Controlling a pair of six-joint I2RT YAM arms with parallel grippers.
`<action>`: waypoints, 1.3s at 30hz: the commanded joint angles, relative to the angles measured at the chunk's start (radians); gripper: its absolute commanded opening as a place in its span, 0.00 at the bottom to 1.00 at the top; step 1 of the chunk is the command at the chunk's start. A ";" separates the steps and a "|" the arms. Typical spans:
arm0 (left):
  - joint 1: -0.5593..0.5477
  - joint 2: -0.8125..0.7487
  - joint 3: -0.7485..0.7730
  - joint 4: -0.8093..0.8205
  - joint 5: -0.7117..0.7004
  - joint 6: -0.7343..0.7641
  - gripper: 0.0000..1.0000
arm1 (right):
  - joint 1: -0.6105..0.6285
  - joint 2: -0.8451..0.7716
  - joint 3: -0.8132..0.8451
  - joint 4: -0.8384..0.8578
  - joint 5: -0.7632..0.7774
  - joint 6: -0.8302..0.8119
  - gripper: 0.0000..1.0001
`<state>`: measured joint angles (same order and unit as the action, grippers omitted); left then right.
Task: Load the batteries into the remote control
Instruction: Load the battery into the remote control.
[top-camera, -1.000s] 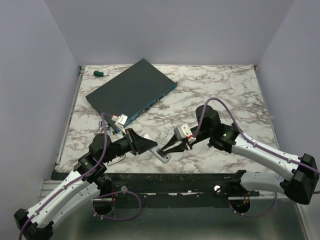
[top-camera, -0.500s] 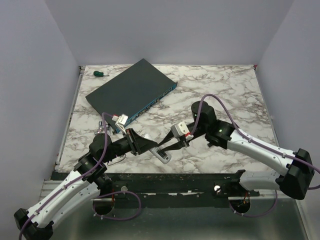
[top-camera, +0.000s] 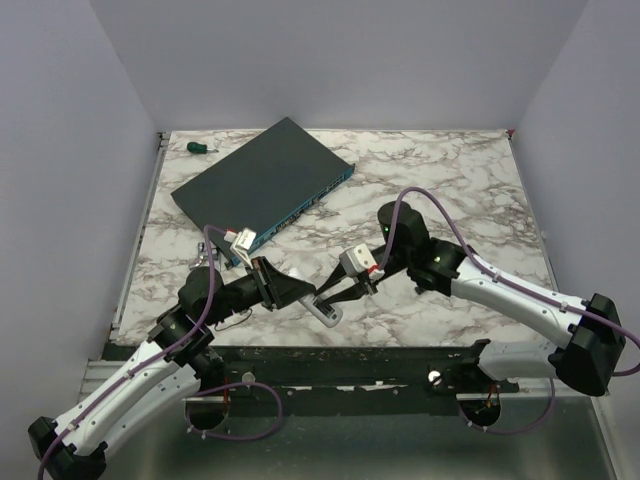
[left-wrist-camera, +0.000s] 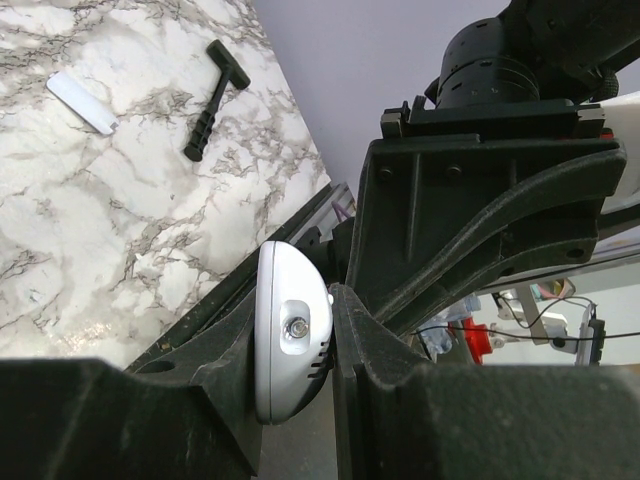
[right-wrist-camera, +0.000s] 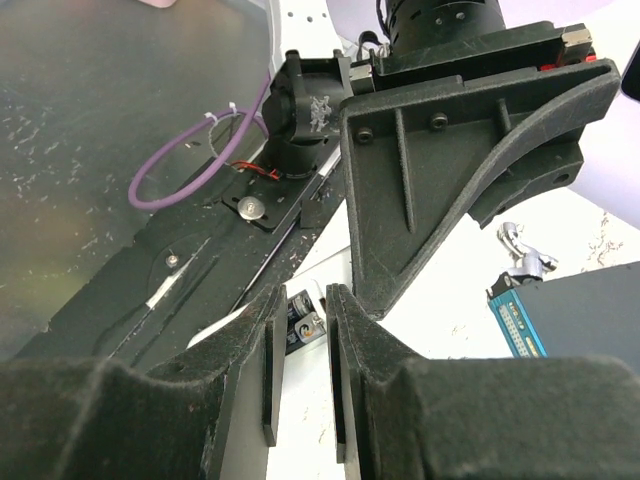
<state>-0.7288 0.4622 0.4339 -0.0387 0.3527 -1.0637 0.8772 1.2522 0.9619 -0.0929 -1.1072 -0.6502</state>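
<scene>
My left gripper (top-camera: 316, 301) is shut on the remote control (top-camera: 328, 313), a slim white handset held high above the table's near edge. In the left wrist view its rounded end with the small emitter (left-wrist-camera: 293, 335) sits clamped between the fingers. My right gripper (top-camera: 338, 294) points at the remote from the right, fingertips right at it. In the right wrist view its jaws (right-wrist-camera: 303, 292) stand a little apart, with nothing gripped. Through the gap two dark batteries (right-wrist-camera: 305, 322) show, lying in the remote's open white compartment.
A large flat dark network box (top-camera: 262, 190) lies at the back left, with a green screwdriver (top-camera: 200, 147) beyond it. A loose white cover strip (left-wrist-camera: 82, 102) and a black tool (left-wrist-camera: 215, 98) lie on the marble. The black table rail runs well below the remote.
The right arm has swung left and brought its fingertips closer to the remote. The left arm and the remote have stayed still.
</scene>
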 joint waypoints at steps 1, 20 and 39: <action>-0.004 -0.007 0.027 0.040 0.018 -0.005 0.00 | -0.003 0.013 0.016 -0.043 0.006 -0.033 0.29; -0.004 -0.016 0.028 0.020 0.012 -0.004 0.00 | -0.003 0.014 0.003 -0.078 0.021 -0.053 0.23; -0.004 -0.031 0.042 -0.006 0.003 0.002 0.00 | -0.003 0.037 0.009 -0.128 0.035 -0.098 0.17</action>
<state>-0.7288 0.4545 0.4339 -0.0681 0.3523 -1.0611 0.8764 1.2682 0.9619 -0.1589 -1.0889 -0.7227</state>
